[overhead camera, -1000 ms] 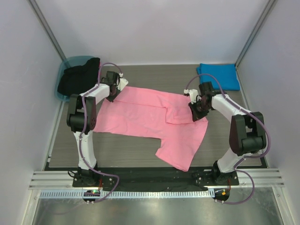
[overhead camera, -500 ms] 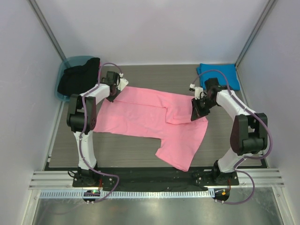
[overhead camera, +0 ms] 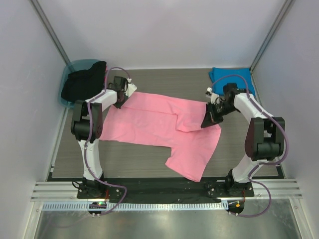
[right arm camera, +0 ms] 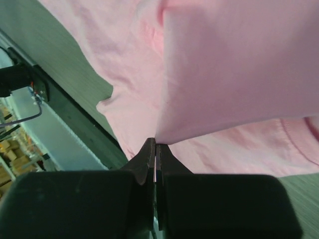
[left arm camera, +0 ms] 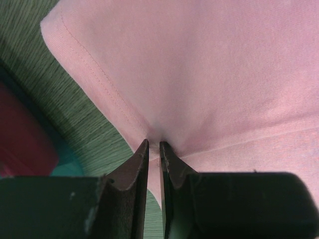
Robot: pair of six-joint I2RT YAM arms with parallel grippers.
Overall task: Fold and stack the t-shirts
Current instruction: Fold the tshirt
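Observation:
The pink t-shirt (overhead camera: 154, 124) lies spread across the table, partly folded at its right side. My left gripper (overhead camera: 121, 102) is shut on the shirt's far left edge; in the left wrist view the cloth (left arm camera: 199, 74) bunches between the fingertips (left arm camera: 154, 146). My right gripper (overhead camera: 208, 121) is shut on a folded flap at the shirt's right side and holds it lifted; the right wrist view shows the flap (right arm camera: 239, 69) hanging from the gripper (right arm camera: 155, 145). The blue t-shirt (overhead camera: 232, 79) lies folded at the back right corner.
A teal tub (overhead camera: 75, 79) with dark clothing (overhead camera: 84, 82) heaped on it stands at the back left. White walls close in the table on three sides. A metal rail (overhead camera: 159, 191) runs along the near edge by the arm bases.
My right gripper has moved up, pulling the pinched pink flap with it. The left gripper has held still on the shirt's edge.

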